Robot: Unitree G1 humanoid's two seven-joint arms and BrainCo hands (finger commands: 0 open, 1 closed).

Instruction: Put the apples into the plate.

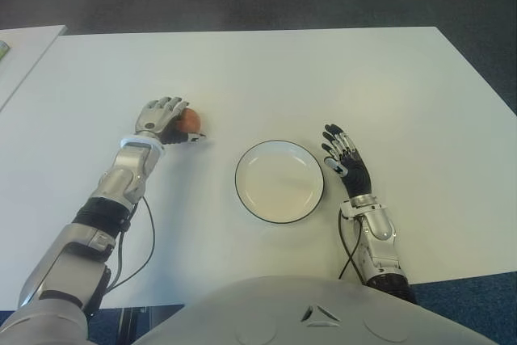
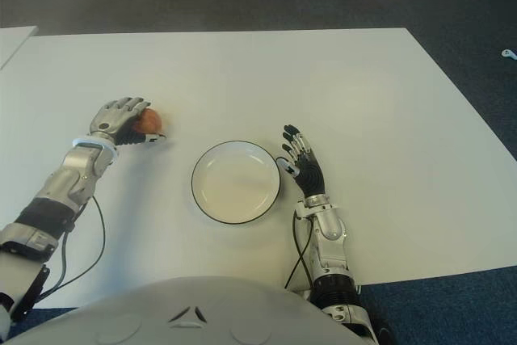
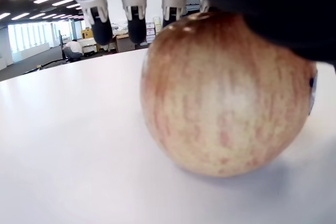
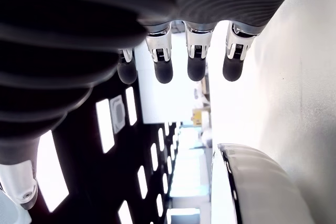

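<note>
Nearest you, the robot's grey torso fills the bottom edge; left of centre your left hand (image 1: 161, 119) cups the apple (image 1: 189, 121) on the desk (image 1: 323, 70), fingers draped but not clearly clamped, the plate (image 1: 279, 180) lower right of it, right hand (image 1: 344, 159) spread empty beside.

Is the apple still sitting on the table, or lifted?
Touching. In the left wrist view the apple meets the table with no gap beneath, the left hand over it.
</note>
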